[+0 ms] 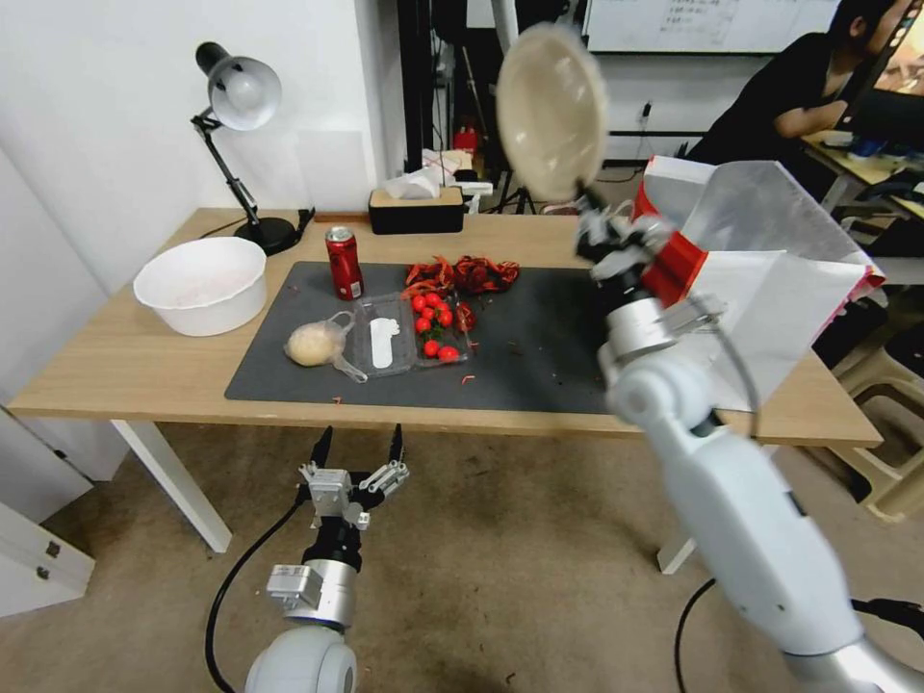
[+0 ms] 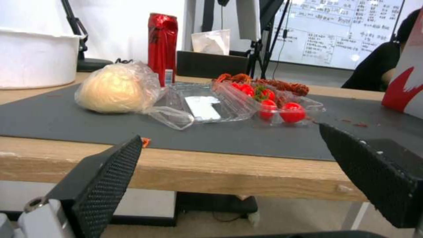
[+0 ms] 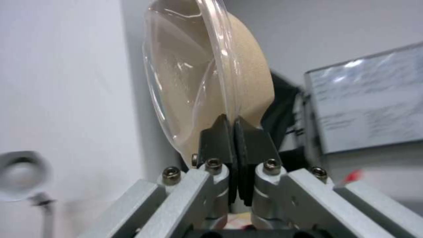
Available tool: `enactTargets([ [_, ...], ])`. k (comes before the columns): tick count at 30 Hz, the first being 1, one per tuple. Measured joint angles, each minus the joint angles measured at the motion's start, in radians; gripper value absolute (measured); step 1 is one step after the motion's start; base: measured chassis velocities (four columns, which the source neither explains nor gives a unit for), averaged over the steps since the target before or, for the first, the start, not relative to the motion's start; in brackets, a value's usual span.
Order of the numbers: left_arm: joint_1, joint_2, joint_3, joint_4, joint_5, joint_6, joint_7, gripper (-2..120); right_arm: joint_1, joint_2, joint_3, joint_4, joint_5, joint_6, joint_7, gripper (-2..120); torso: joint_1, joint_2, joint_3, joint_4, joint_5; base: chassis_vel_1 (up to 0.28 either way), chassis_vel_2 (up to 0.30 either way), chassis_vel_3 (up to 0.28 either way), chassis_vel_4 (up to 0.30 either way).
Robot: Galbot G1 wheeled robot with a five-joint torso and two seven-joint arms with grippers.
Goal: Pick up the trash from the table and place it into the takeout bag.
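While the right gripper [image 1: 584, 192] holds the round beige lidded bowl [image 1: 551, 111] aloft, pinched by its rim and tipped on edge, the takeout bag [image 1: 770, 279] stands open just beside it at the bench's [image 1: 115, 356] right end. Bowl is not yet in the bag. Left gripper [image 1: 357, 445] is level just in front of the bench's front edge, fingers apart, holding nothing. Left on the grey mat [image 1: 539, 356]: red soda can [image 1: 344, 263], bagged pale bun [image 1: 313, 344], clear clamshell tray with cherry tomatoes [image 1: 414, 332], red leftovers [image 1: 462, 274]. Judgement: task midway at best; most trash remains.
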Motion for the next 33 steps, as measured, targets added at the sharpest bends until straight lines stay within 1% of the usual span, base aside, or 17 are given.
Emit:
enactTargets([
  [2, 0.001, 0.0, 0.001, -0.002, 0.001, 0.0, 0.0, 100, -0.018, -0.029, 0.047, 0.028, -0.049, -0.052, 0.033, 0, 0.0, 0.0, 0.0, 0.0001, -0.0001, 0.0, 0.0, 0.0, 0.0],
  [3, 0.001, 0.0, 0.001, -0.002, 0.001, 0.0, 0.0, 100, -0.018, -0.029, 0.047, 0.028, -0.049, -0.052, 0.033, 0, 0.0, 0.0, 0.0, 0.0001, -0.0001, 0.0, 0.0, 0.0, 0.0],
  [5, 0.002, 0.0, 0.003, -0.003, 0.005, 0.0, 0.0, 100, -0.062, -0.064, 0.129, 0.064, -0.13, -0.147, 0.073, 0, 0.0, 0.0, 0.0, -0.0004, -0.0001, 0.0, 0.0, 0.0, 0.0],
  [7, 0.002, 0.0, 0.004, -0.003, 0.005, 0.0, 0.001, 100, -0.074, -0.071, 0.143, 0.069, -0.147, -0.163, 0.08, 0, 0.0, 0.0, 0.0, -0.0003, 0.0, 0.0, 0.0, 0.0, 0.0],
  [9, 0.003, 0.0, 0.006, -0.003, 0.01, 0.0, 0.001, 100, -0.13, -0.094, 0.192, 0.101, -0.213, -0.239, 0.115, 0, 0.0, 0.0, 0.0, -0.0003, 0.0002, 0.0, 0.0, 0.0, 0.0],
  [13, 0.005, 0.0, 0.011, -0.003, 0.016, 0.0, 0.001, 100, -0.183, -0.105, 0.231, 0.139, -0.259, -0.304, 0.149, 0, 0.0, 0.0, 0.0, -0.0002, -0.0002, 0.0, 0.0, 0.0, 0.0],
  [16, 0.006, 0.0, 0.013, -0.005, 0.019, 0.0, 0.001, 100, -0.205, -0.107, 0.24, 0.154, -0.275, -0.326, 0.168, 0, 0.0, 0.0, 0.0, 0.0, -0.0001, 0.0, 0.0, 0.0, 0.0],
  [18, 0.008, 0.0, 0.014, -0.006, 0.021, 0.0, 0.001, 100, -0.219, -0.107, 0.246, 0.163, -0.282, -0.339, 0.183, 6, 0.0, 0.0, 0.0, 0.0001, -0.0001, 0.0, 0.0, 0.0, 0.0],
  [19, 0.008, 0.0, 0.014, -0.006, 0.021, 0.0, 0.001, 100, -0.219, -0.107, 0.246, 0.163, -0.282, -0.339, 0.183, 6, 0.0, 0.0, 0.0, 0.0001, -0.0001, 0.0, 0.0, 0.0, 0.0],
  [22, 0.012, 0.0, 0.014, -0.007, 0.021, -0.002, 0.001, 100, -0.237, -0.113, 0.263, 0.175, -0.29, -0.351, 0.192, 21, 0.0, 0.0, 0.0, 0.0, -0.0001, 0.0, 0.0, 0.0, 0.0],
  [23, 0.012, 0.0, 0.014, -0.007, 0.021, -0.002, 0.001, 100, -0.237, -0.113, 0.263, 0.175, -0.29, -0.351, 0.192, 21, 0.0, 0.0, 0.0, 0.0, -0.0001, 0.0, 0.0, 0.0, 0.0],
  [26, 0.013, 0.0, 0.015, -0.009, 0.023, -0.003, 0.001, 100, -0.243, -0.12, 0.272, 0.186, -0.289, -0.362, 0.197, 34, 0.0, 0.0, 0.0, 0.0, -0.0002, 0.0, 0.0, 0.0, 0.0],
  [27, 0.013, 0.0, 0.015, -0.009, 0.023, -0.003, 0.001, 100, -0.243, -0.12, 0.272, 0.186, -0.289, -0.362, 0.197, 34, 0.0, 0.0, 0.0, 0.0, -0.0002, 0.0, 0.0, 0.0, 0.0],
  [28, 0.014, 0.0, 0.016, -0.009, 0.023, -0.004, 0.002, 100, -0.244, -0.122, 0.275, 0.191, -0.28, -0.361, 0.198, 41, 0.0, 0.0, 0.0, 0.0, -0.0002, 0.0, 0.0, 0.0, 0.0],
  [30, 0.014, 0.0, 0.018, -0.01, 0.024, -0.004, 0.002, 100, -0.242, -0.125, 0.276, 0.199, -0.23, -0.332, 0.192, 50, 0.0, 0.0, 0.0, -0.0001, -0.0001, 0.0, 0.0, 0.0, 0.0],
  [31, 0.014, 0.0, 0.018, -0.01, 0.024, -0.004, 0.002, 100, -0.242, -0.125, 0.276, 0.199, -0.23, -0.332, 0.192, 50, 0.0, 0.0, 0.0, -0.0001, -0.0001, 0.0, 0.0, 0.0, 0.0],
  [33, 0.015, 0.0, 0.019, -0.01, 0.025, -0.005, 0.002, 100, -0.234, -0.129, 0.276, 0.223, -0.101, -0.259, 0.15, 59, 0.0, 0.0, 0.0, 0.0, -0.0003, 0.0, 0.0, 0.0, 0.0],
])
